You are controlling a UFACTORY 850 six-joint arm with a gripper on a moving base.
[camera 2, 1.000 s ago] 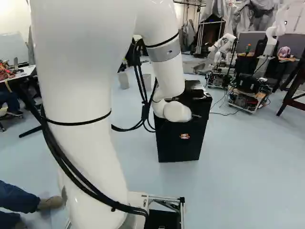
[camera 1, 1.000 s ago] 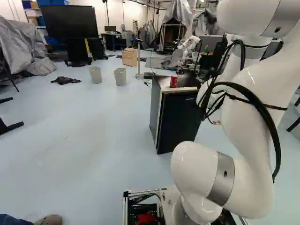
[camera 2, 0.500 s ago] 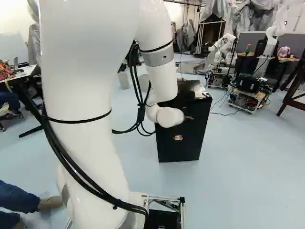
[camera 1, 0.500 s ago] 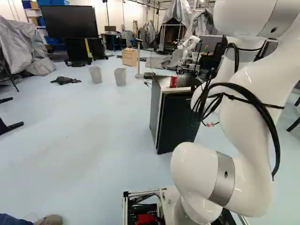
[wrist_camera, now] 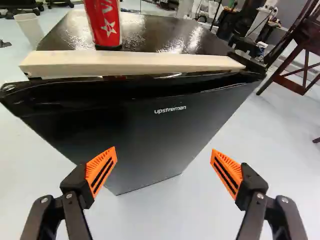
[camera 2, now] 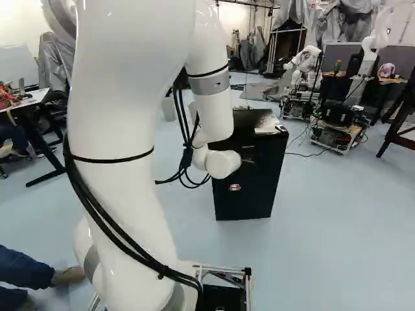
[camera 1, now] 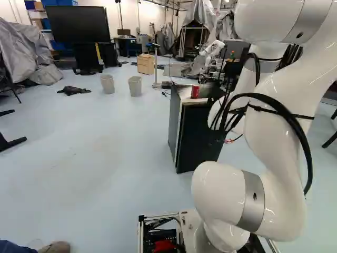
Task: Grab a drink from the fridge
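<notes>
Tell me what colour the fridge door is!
The fridge door is black, and the wrist view shows that best.

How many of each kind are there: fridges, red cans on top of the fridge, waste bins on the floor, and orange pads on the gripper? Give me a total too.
Fridge: 1
Red can: 1
Waste bins: 2
Orange pads: 2
Total: 6

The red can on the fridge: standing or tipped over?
Upright: the red can rests on its base atop the fridge, its sides rising steeply.
</notes>
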